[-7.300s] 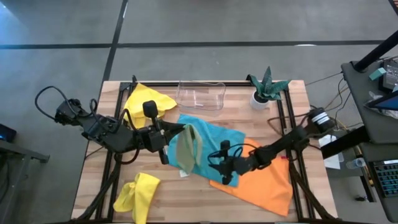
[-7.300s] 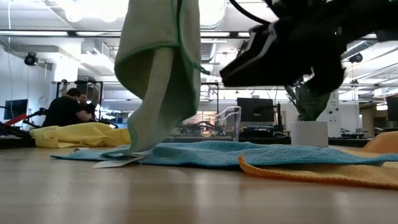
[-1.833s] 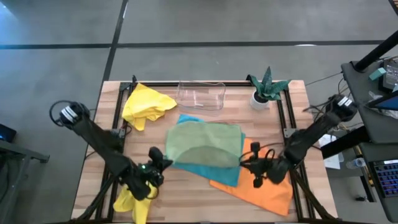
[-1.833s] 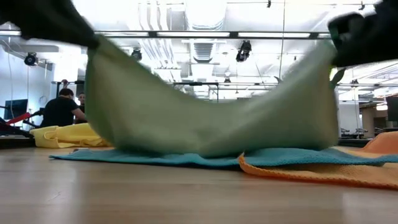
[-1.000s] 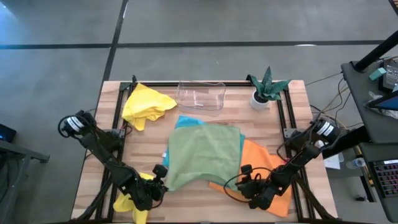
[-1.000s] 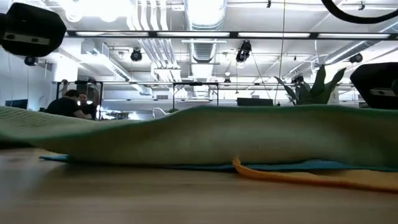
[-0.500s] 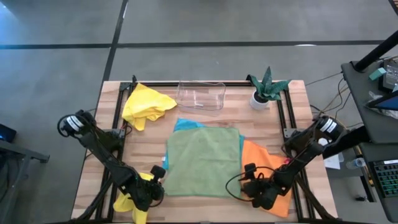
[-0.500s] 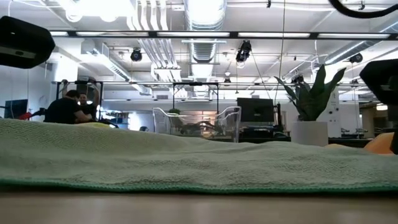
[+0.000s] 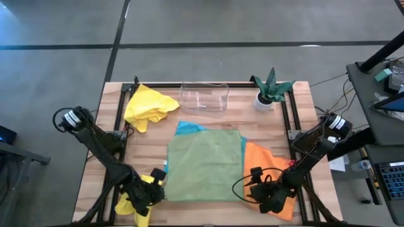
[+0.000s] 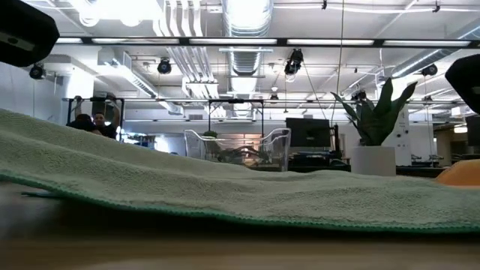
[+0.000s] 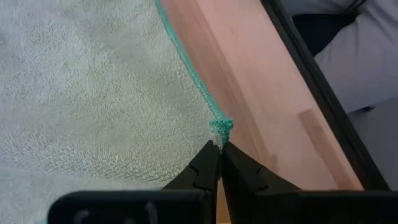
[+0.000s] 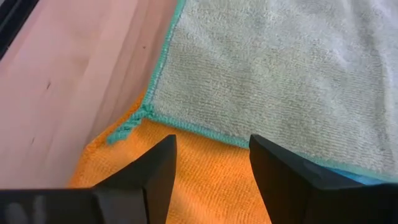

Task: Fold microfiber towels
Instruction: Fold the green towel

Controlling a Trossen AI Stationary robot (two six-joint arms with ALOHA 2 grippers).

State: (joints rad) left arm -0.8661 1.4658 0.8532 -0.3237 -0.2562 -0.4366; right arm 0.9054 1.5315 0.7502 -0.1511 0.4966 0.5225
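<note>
green towel (image 9: pixel 204 164) lay flat mid-table over blue towel (image 9: pixel 187 128) & orange towel (image 9: pixel 260 159), prob spread for folding. left gripper (image 11: pixel 219 148) was pinched tight on its near corner; right gripper (image 12: pixel 210 163) had fingers apart, corner free.

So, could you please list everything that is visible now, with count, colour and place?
Sage green microfiber towel: one, spread flat, table centre.
Turquoise blue microfiber towel: one, under the green one.
Orange microfiber towel: one, right of green.
Bright yellow microfiber towels: two, far left, near left.
Clear plastic tray: one, far edge.
Small green plant in white pot: one, far right.
Left gripper: shut on green towel's corner.
Right gripper: open, above orange towel.
</note>
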